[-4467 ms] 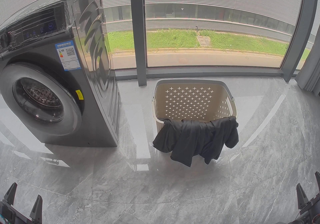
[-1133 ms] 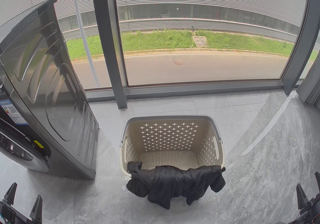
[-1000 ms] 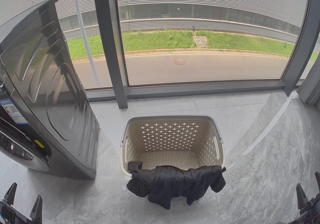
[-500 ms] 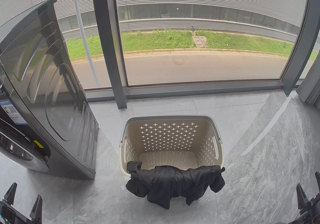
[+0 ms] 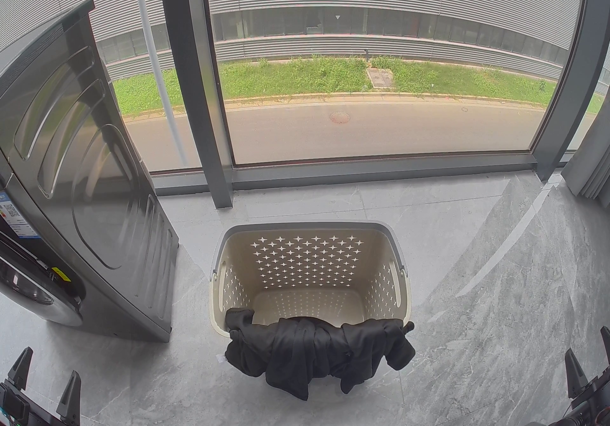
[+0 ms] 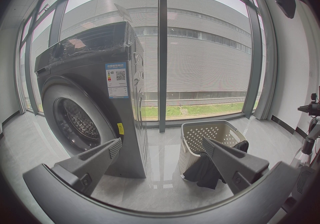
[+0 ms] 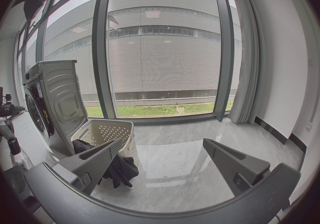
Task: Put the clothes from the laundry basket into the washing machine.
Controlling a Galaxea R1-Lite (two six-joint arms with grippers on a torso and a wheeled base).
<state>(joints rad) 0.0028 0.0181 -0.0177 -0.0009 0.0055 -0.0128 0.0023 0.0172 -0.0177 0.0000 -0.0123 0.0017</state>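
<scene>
Black clothes [image 5: 314, 354] hang over the near rim of the cream basket [image 5: 306, 227] (half in, half out), which stands on the floor just right of the washer [image 5: 82, 192]. Your left gripper [image 5: 49, 365] and right gripper [image 5: 588, 344] sit low, both spread wide, holding nothing

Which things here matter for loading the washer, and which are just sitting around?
For the job: black clothes, draped over the near rim of the laundry basket; washing machine; left gripper and right gripper, fingers open.
Just around: curtain; window post.
</scene>
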